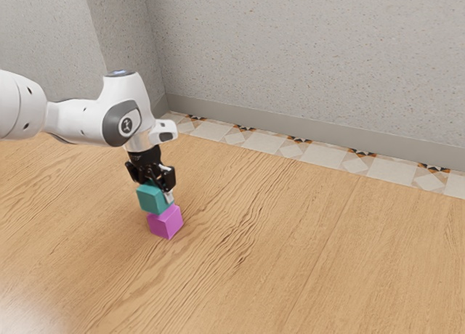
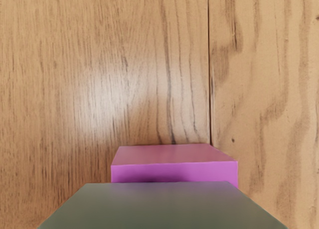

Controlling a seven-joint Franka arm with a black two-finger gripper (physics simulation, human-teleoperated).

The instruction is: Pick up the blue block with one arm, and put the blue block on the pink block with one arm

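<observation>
over the pink block (image 1: 166, 221), the blue block (image 1: 151, 198) is held low, clamped from two sides by the gripper (image 1: 154, 190); contact between the blocks cannot be told. the clamp likely steadies it for square placement. wooden surface (image 1: 305, 261) lies around.

I log the blue block (image 1: 151, 198), a teal-looking cube clamped level in the gripper (image 1: 154, 192), directly over the pink block (image 1: 166, 222), a magenta cube flat on the wooden surface (image 1: 290, 261), offset slightly toward the exterior view's left; contact between them not confirmable.
</observation>
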